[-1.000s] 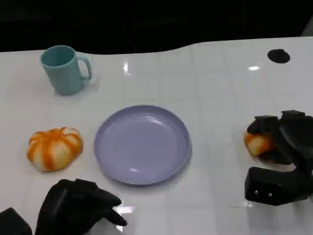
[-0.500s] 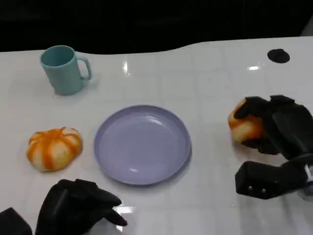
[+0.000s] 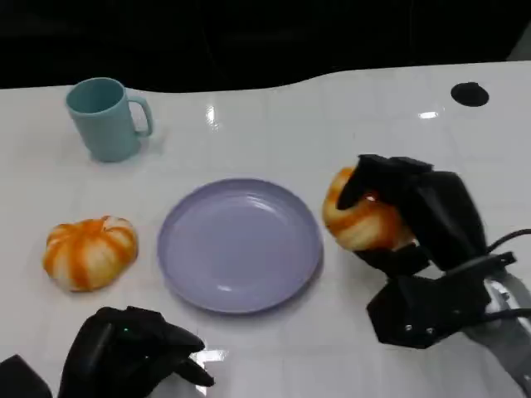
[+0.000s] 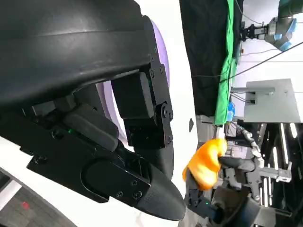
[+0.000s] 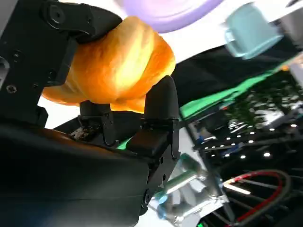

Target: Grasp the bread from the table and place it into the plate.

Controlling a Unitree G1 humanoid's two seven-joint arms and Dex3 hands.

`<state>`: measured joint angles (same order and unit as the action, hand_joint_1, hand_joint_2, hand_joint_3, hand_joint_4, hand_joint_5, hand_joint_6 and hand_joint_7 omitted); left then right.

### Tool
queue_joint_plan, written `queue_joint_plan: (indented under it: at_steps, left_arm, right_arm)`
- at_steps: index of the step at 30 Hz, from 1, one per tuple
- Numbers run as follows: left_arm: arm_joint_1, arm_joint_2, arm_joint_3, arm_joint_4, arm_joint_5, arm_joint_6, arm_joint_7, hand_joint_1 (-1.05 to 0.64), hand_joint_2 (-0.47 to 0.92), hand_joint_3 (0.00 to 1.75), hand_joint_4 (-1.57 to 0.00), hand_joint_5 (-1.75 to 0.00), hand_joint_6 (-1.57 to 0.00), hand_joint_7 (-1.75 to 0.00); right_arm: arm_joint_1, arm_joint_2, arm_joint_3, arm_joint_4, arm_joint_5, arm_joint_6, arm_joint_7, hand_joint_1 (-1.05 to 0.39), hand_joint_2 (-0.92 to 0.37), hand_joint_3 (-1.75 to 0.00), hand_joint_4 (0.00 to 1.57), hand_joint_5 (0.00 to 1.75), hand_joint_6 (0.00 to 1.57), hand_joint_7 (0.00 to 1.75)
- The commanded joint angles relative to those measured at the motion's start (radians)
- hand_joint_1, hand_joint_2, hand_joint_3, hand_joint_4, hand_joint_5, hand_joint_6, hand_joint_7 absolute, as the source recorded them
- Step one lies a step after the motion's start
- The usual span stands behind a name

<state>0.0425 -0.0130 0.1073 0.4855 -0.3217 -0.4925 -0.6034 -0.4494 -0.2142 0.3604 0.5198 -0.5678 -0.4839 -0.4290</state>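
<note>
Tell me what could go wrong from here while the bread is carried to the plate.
The right hand holds the bread beside the plate, not yet over it; released now, it would likely land on the table. The fingers wrap a soft roll, so it may squash or slip.

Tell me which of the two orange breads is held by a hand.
The bread right of the plate: the right hand grips it above the table. The striped bread lies untouched on the plate's left.

Robotics lab: another robot arm (image 4: 283,29), green curtain (image 4: 226,61), cables, metal stands behind white table (image 3: 348,124).
</note>
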Motion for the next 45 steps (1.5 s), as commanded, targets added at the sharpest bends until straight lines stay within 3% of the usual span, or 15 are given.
queue_joint_plan:
  at_steps: [1,9,16,22,23,25,26,27,28,30,32,33,38,45]
  left_arm:
    - [0.009,0.016,0.003,-0.013,-0.003,0.009,0.002,-1.05,0.78,0.00,-1.57,-0.36,-1.57,-0.12]
    - [0.009,0.010,-0.002,-0.015,0.004,0.003,0.008,-1.05,0.78,0.00,-1.57,-0.36,-1.57,-0.12]
    - [0.010,0.007,-0.005,-0.016,0.004,0.001,0.007,-1.05,0.79,0.00,-1.57,-0.36,-1.57,-0.12]
    - [0.009,0.004,-0.007,-0.016,0.007,0.000,0.011,-1.05,0.78,0.00,-1.57,-0.36,-1.57,-0.12]
    - [0.009,0.003,-0.006,-0.016,0.007,0.000,0.012,-1.05,0.78,0.00,-1.57,-0.36,-1.57,-0.12]
    - [0.007,0.003,-0.006,-0.015,0.008,-0.002,0.013,-1.05,0.78,0.00,-1.57,-0.36,-1.57,-0.12]
    - [0.007,0.003,-0.006,-0.014,0.008,-0.002,0.012,-1.05,0.78,0.00,-1.57,-0.36,-1.57,-0.12]
    - [0.007,0.003,-0.006,-0.015,0.008,-0.001,0.013,-1.05,0.78,0.00,-1.57,-0.35,-1.57,-0.12]
    - [0.008,0.003,-0.006,-0.015,0.009,0.000,0.013,-1.05,0.78,0.00,-1.57,-0.35,-1.57,-0.12]
    - [0.008,0.003,-0.006,-0.015,0.009,-0.001,0.013,-1.05,0.78,0.00,-1.57,-0.35,-1.57,-0.12]
    - [0.008,0.003,-0.005,-0.014,0.007,0.000,0.011,-1.05,0.78,0.00,-1.57,-0.35,-1.57,-0.12]
    - [0.008,0.003,-0.005,-0.015,0.005,0.003,0.010,-1.05,0.78,0.00,-1.57,-0.35,-1.57,-0.12]
    - [0.004,0.004,-0.003,-0.009,0.002,-0.001,0.005,-1.05,0.78,0.00,-1.57,-0.35,-1.57,-0.12]
    - [0.002,0.003,-0.003,-0.008,0.001,0.002,0.004,-1.05,0.78,0.00,-1.57,-0.35,-1.57,-0.11]
  right_arm:
    - [-0.006,0.054,-0.006,-0.032,0.024,0.013,0.046,-0.01,-0.19,-1.57,1.00,1.75,0.79,1.69]
    - [-0.057,0.154,0.023,0.040,0.005,0.013,0.079,-0.03,-0.20,-1.54,0.99,1.75,0.80,1.67]
    - [-0.100,0.209,0.055,0.149,-0.027,-0.014,0.038,-0.04,-0.20,-1.53,1.00,1.75,0.77,1.73]
    - [-0.123,0.231,0.056,0.210,-0.026,-0.018,0.034,-0.03,-0.28,-1.38,0.92,1.75,0.86,1.37]
    - [-0.130,0.230,0.066,0.213,-0.042,-0.002,0.035,-0.05,-0.28,-1.34,0.84,1.69,0.80,1.30]
    - [-0.142,0.219,0.088,0.212,-0.076,0.031,0.048,-0.10,-0.37,-1.04,0.67,1.29,0.75,0.84]
    - [-0.146,0.210,0.101,0.207,-0.095,0.049,0.061,-0.15,-0.43,-0.92,0.51,0.98,0.69,0.57]
    - [-0.148,0.202,0.110,0.201,-0.106,0.063,0.077,-0.18,-0.47,-0.85,0.46,0.79,0.67,0.40]
    - [-0.149,0.194,0.119,0.193,-0.117,0.075,0.093,-0.20,-0.49,-0.79,0.40,0.65,0.64,0.28]
    - [-0.146,0.181,0.132,0.168,-0.127,0.105,0.145,-0.29,-0.66,-0.48,0.24,0.47,0.55,0.09]
    - [-0.138,0.171,0.138,0.138,-0.124,0.133,0.202,-0.41,-0.86,-0.16,0.05,0.41,0.41,0.02]
    - [-0.135,0.165,0.143,0.121,-0.125,0.148,0.234,-0.44,-0.89,-0.12,0.03,0.37,0.37,0.01]
    - [-0.117,0.142,0.150,0.052,-0.106,0.189,0.345,-0.60,-0.92,-0.11,0.00,0.19,0.26,0.00]
    - [-0.074,0.115,0.128,-0.034,-0.055,0.199,0.424,-0.64,-0.92,-0.09,0.01,0.17,0.24,0.00]
